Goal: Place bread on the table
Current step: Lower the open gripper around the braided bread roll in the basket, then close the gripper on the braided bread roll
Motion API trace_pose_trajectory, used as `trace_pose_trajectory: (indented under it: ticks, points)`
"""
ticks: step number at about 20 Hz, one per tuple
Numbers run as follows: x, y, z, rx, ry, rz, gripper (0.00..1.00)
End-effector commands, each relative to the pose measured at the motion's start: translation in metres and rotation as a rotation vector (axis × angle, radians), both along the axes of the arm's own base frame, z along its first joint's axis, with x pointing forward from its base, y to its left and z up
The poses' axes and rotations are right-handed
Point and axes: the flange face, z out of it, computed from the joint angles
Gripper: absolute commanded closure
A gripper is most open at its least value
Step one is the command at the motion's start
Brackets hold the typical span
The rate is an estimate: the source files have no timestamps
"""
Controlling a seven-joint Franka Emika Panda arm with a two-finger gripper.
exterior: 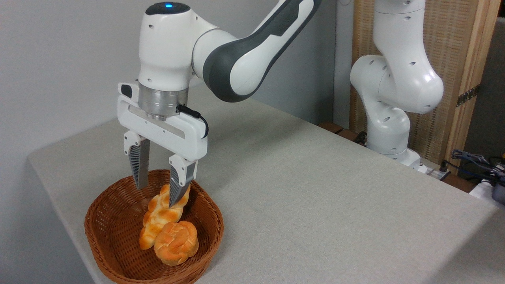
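Bread (159, 215) lies under gripper (157, 196) (fingers apart).

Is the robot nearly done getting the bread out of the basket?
Not yet. The gripper is down in the basket, its jaws open, one on each side of the upper end of the long braided bread. That bread lies in the basket beside the round bun. Closing, lifting and setting it on the table are all left.

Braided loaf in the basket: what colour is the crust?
Golden-orange with pale seams between the plaits; the braided loaf shows clearly in the fixed camera view.
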Motion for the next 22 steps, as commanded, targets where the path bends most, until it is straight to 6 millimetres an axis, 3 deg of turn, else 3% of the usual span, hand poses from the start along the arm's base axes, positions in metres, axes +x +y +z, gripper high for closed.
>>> trace_pose_trajectory:
  ticks: [1,6,8,9,19,22]
  points:
    - [-0.001,0.002,-0.012,0.052,-0.006,-0.021,0.00]
    - [-0.001,0.002,-0.033,0.067,-0.010,-0.031,0.04]
    - [-0.001,0.001,-0.031,0.060,-0.015,-0.028,0.46]
    - [-0.001,0.001,-0.031,0.060,-0.015,-0.029,0.55]
    - [0.000,0.004,-0.029,0.062,-0.015,-0.029,0.58]
    - [0.001,0.008,-0.015,0.054,-0.029,-0.014,0.58]
